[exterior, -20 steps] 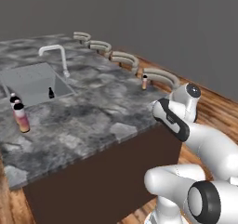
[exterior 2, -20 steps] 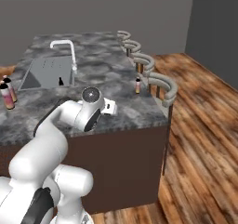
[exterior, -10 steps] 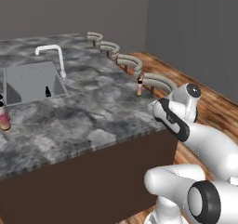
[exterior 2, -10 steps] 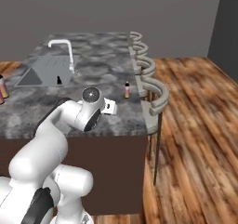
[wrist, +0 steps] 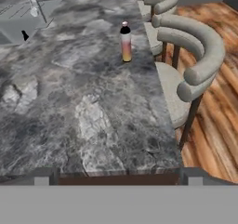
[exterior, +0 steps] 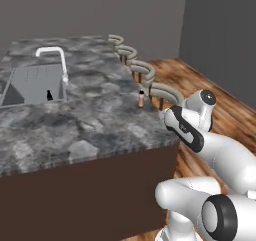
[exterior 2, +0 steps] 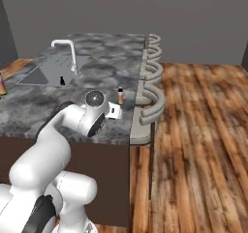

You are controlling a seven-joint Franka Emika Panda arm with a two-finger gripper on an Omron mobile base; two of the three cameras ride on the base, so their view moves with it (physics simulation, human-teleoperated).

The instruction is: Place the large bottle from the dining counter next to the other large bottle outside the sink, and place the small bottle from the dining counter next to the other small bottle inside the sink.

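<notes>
The small bottle [wrist: 125,44], pink fading to yellow with a dark cap, stands upright near the stool-side edge of the dining counter [wrist: 93,116]; it also shows as the small bottle [exterior: 141,99] [exterior 2: 120,95]. The other small bottle [exterior: 49,95] [wrist: 24,35], all black, stands inside the sink [exterior: 30,82] under the arched faucet [exterior: 54,60]. My gripper [wrist: 118,175] hangs open and empty at the counter's near corner, well short of the pink bottle, and shows as the gripper [exterior 2: 114,111] [exterior: 169,117]. A taller bottle [exterior 2: 1,84] is cut off by the frame's left edge.
A row of curved grey bar stools [exterior: 150,80] [exterior 2: 151,94] [wrist: 186,46] lines the counter's far side, close behind the pink bottle. Wooden floor [exterior 2: 203,140] lies beyond them, and dark grey walls stand behind.
The base has driven along the counter, so the whole scene has shifted: the sink slid left, the stools and pink bottle came nearer. The arm keeps its pose, jaws still open.
</notes>
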